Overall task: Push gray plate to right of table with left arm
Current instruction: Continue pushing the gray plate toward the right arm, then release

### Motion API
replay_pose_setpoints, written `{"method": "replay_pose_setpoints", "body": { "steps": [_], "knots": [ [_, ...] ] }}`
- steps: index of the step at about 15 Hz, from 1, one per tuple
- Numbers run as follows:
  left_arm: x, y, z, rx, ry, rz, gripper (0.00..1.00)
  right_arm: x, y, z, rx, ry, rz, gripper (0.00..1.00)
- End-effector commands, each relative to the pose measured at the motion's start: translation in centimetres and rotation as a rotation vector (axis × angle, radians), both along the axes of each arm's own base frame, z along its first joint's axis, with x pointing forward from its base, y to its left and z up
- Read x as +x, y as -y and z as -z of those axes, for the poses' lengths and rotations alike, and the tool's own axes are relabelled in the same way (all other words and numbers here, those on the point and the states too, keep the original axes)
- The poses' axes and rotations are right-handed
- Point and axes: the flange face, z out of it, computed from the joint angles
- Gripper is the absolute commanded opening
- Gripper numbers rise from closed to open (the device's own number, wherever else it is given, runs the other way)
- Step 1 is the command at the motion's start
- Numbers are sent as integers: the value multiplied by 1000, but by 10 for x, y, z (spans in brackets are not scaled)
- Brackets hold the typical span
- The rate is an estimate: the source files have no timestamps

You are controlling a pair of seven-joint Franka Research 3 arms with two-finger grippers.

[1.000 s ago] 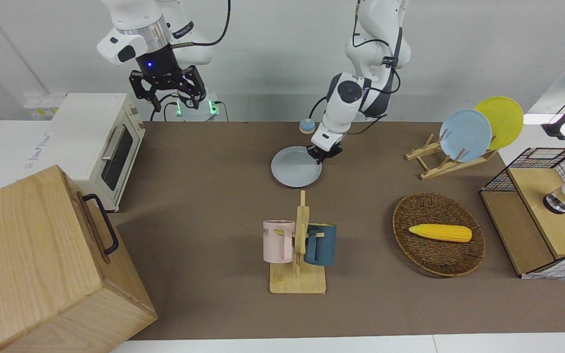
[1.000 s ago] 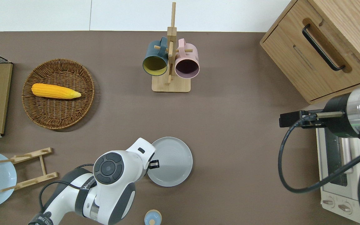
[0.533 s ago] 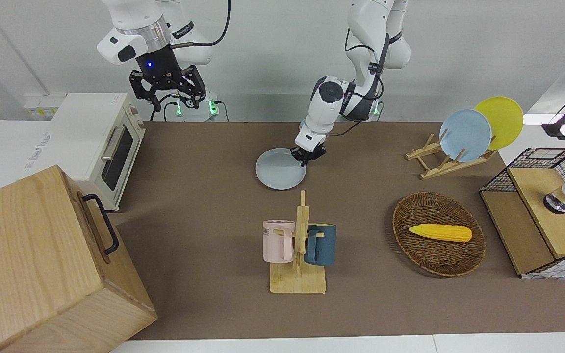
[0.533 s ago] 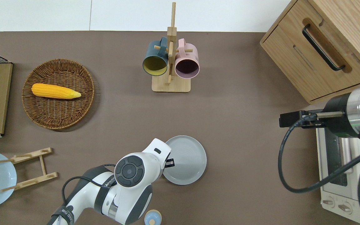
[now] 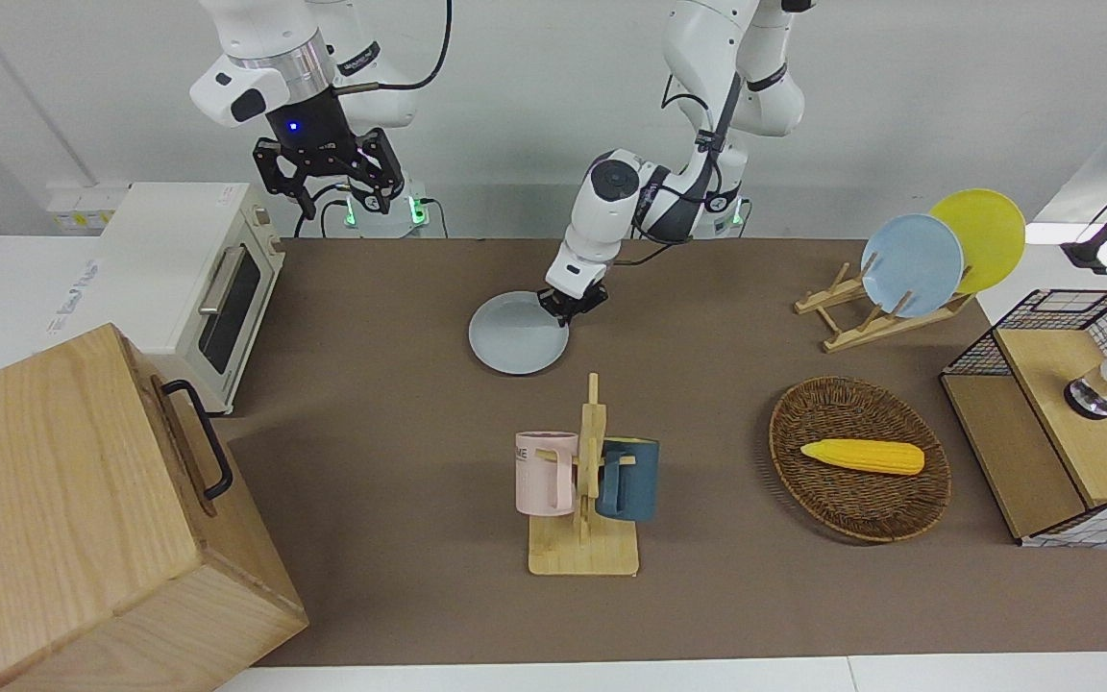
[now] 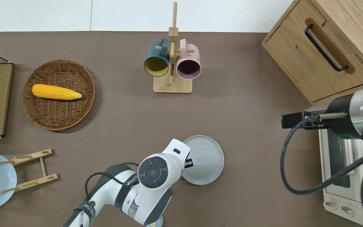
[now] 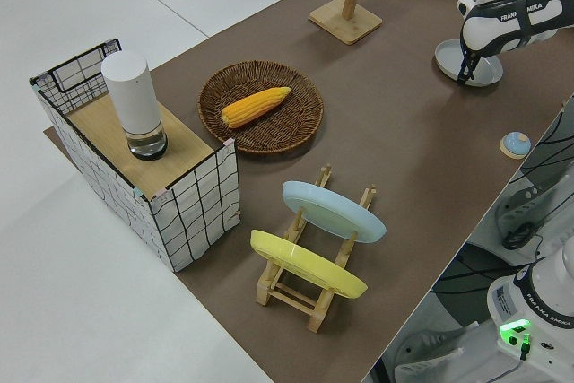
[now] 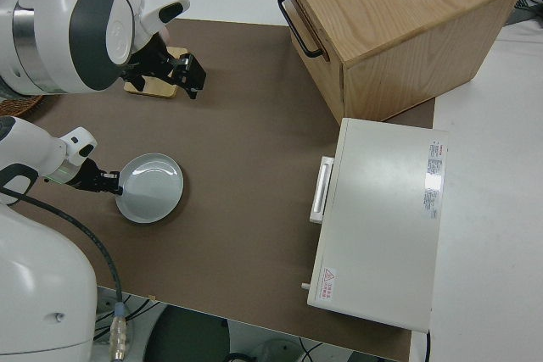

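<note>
sliding toward the right arm's end of the table, the gray plate is now lying clearly closer to the toaster oven than it was a second ago, while staying about as near to the robots as before. the left gripper is travelling with it, pressing low against the plate's rim on the side facing the left arm's end; whether its jaws are apart or together i cannot tell from these views. that steady shift is suggesting the push is working and is roughly midway, with open brown surface remaining between the plate and the oven.

the right arm is sitting parked, its gripper showing its jaws spread apart.

the mug rack, carrying a blue and a pink mug, is standing farther from the robots than the plate and well apart from its path. the wooden box and the toaster oven are closing off the right arm's end, so the push is probably needing to stop short of them. the basket with corn and the plate stand are lying well apart, toward the left arm's end.
</note>
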Motion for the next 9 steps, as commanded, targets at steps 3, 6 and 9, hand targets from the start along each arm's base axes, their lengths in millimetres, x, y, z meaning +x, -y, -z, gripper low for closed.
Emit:
{"method": "replay_pose_setpoints", "body": {
  "steps": [3, 6, 9],
  "knots": [
    [5, 33, -3, -28, 7, -37, 0, 1, 0, -3, 18, -2, 2, 996],
    [7, 42, -4, -37, 7, -41, 0, 1, 0, -3, 18, -2, 2, 996],
    [4, 52, -1, -31, 4, -54, 0, 1, 0, -3, 18, -2, 2, 996]
  ]
}}
